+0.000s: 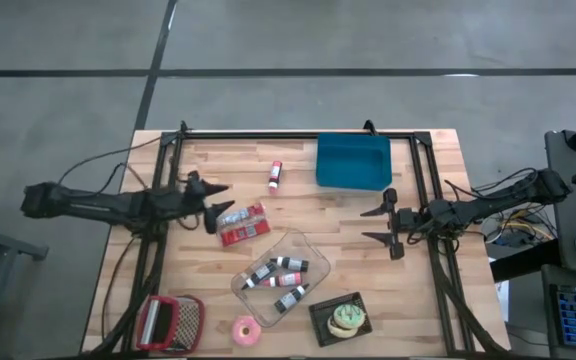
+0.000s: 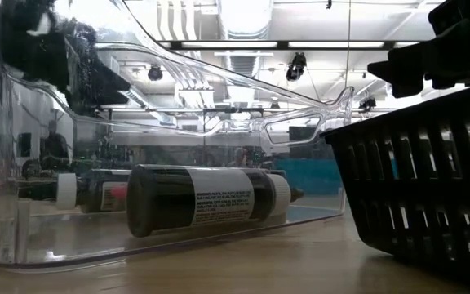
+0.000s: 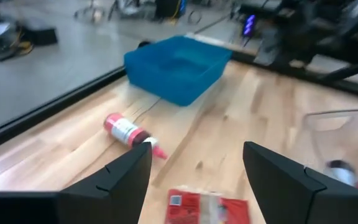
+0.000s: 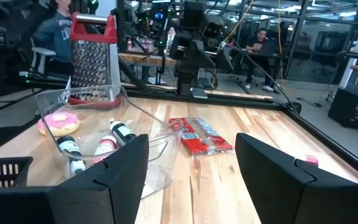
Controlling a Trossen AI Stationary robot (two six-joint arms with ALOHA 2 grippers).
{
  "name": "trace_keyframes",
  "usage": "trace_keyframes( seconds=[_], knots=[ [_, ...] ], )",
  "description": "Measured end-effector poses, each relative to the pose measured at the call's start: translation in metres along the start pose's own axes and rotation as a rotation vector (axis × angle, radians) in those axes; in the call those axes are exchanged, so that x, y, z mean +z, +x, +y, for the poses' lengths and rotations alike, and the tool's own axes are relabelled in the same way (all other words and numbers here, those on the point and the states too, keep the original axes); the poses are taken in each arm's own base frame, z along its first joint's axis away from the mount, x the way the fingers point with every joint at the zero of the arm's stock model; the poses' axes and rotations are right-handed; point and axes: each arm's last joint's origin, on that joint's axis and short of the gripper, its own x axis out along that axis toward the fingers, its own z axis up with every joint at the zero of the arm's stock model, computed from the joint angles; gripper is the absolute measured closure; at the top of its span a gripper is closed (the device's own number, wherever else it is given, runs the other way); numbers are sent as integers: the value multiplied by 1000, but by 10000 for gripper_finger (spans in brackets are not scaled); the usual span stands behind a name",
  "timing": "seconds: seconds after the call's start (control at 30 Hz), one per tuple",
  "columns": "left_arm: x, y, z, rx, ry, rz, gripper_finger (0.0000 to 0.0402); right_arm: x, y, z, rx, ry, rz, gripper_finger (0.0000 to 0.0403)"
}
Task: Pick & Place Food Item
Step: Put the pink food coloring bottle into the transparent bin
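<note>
The left gripper (image 1: pixel 214 203) hangs with fingers apart, just beside the flat red snack packet (image 1: pixel 242 225) (nothing held). Right of it lie the clear plastic tray (image 1: pixel 316 258) of bottles, the blue rectangular bin (image 1: pixel 353 161), then the right gripper (image 1: pixel 386 224), spread and empty.

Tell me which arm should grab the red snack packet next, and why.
Left, probably. The left gripper hangs open right beside the red snack packet, which shows just ahead of its fingers in the left wrist view. The right gripper, also open, sits across the table by the right edge.
</note>
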Motion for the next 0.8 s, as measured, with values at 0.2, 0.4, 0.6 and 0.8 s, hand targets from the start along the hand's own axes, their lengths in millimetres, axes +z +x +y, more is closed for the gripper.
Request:
trace_keyframes(
  seconds=[0.2, 0.4, 0.6, 0.8],
  knots=[
    [22, 39, -4, 119, -1, 137, 142, 0, 0, 0, -13, 1, -1, 174],
    [47, 88, 11, 135, -89, 277, 142, 1, -1, -1, -24, 7, -10, 177],
    [63, 134, 41, 212, -163, 356, 142, 2, -1, -1, -26, 27, -12, 177],
    [72, 167, 48, -6, -223, 448, 142, 1, -1, -1, -26, 39, -11, 177]
  ],
)
